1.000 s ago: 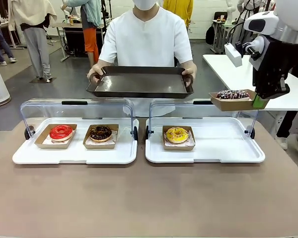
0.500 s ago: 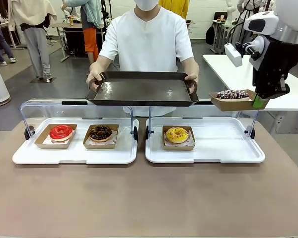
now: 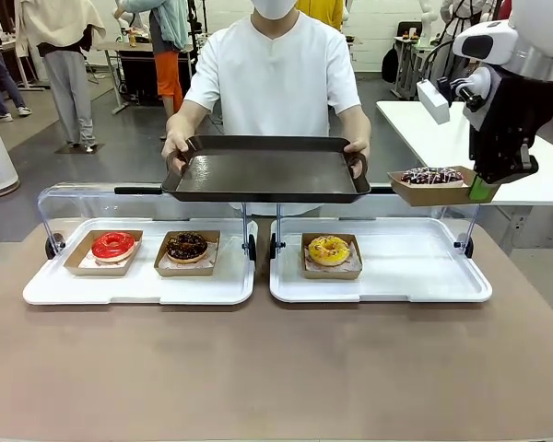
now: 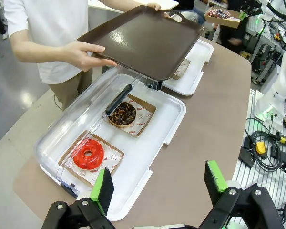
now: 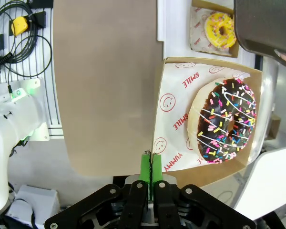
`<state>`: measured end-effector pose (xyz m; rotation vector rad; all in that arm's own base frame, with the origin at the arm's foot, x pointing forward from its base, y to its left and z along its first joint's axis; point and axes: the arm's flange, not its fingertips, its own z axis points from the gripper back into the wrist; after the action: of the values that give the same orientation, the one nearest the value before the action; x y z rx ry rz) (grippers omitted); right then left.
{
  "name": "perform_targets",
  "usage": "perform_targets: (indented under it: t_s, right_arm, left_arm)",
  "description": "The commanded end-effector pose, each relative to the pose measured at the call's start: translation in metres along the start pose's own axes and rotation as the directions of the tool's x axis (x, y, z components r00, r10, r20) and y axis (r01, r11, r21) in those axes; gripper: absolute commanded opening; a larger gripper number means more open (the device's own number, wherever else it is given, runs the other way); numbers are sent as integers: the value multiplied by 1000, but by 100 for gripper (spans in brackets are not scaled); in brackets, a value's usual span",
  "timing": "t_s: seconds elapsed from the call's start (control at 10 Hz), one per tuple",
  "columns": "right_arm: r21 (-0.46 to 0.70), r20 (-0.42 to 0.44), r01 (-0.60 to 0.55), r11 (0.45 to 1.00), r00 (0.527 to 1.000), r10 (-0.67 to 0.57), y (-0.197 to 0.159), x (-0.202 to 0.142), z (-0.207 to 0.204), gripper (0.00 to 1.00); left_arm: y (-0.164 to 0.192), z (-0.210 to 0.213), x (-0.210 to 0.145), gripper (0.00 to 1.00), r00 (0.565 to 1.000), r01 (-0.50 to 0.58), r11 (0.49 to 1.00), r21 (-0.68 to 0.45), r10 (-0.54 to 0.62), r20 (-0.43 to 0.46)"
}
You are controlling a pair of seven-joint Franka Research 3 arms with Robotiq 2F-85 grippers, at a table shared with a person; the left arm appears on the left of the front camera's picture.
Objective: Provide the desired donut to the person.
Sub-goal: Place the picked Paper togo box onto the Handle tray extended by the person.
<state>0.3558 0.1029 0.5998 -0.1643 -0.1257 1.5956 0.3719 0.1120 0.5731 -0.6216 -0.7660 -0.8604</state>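
My right gripper (image 3: 480, 189) (image 5: 151, 168) is shut on the edge of a cardboard box (image 3: 433, 192) (image 5: 171, 124) that carries a chocolate donut with coloured sprinkles (image 3: 431, 175) (image 5: 225, 121), held in the air at the right above the table. The person (image 3: 275, 74) in a white shirt stands at the far side and holds a dark brown tray (image 3: 265, 170) (image 4: 145, 38) out over the display cases with both hands. My left gripper (image 4: 157, 183) is open above the near left table edge, with nothing between its fingers.
Two white display trays (image 3: 138, 287) (image 3: 415, 276) with raised clear lids sit on the table. The left one holds a red donut (image 3: 113, 245) (image 4: 88, 153) and a chocolate donut (image 3: 187, 246) (image 4: 123, 113); the right one holds a yellow donut (image 3: 329, 250) (image 5: 219, 29). A white side table (image 3: 424, 129) stands at the right.
The person has brought the brown tray forward and slightly lower, over the cases. My right gripper and its boxed donut have stayed in place.
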Motion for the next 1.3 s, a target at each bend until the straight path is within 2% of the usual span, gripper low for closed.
perform_targets:
  t_s: [0.0,0.3,0.4,0.7,1.2]
  right_arm:
    - [-5,-7,2,1000,1000,-2,3,0,-3,0]
    - [-21,-14,17,1000,1000,-18,-5,6,8,1]
    - [-54,-49,1,999,999,-4,-5,10,20,1]
    - [-117,-25,17,993,999,-20,-29,32,64,1]
    - [-85,-16,-7,996,1000,6,-80,119,69,1]
  left_arm:
    - [0,0,2,100,1000,1,1000,2,-1,3]
    - [0,0,2,100,1000,1,1000,2,-1,3]
    - [0,0,2,100,1000,1,1000,2,-1,3]
    - [0,0,2,100,1000,1,1000,2,-1,3]
    - [0,0,2,100,1000,1,1000,2,-1,3]
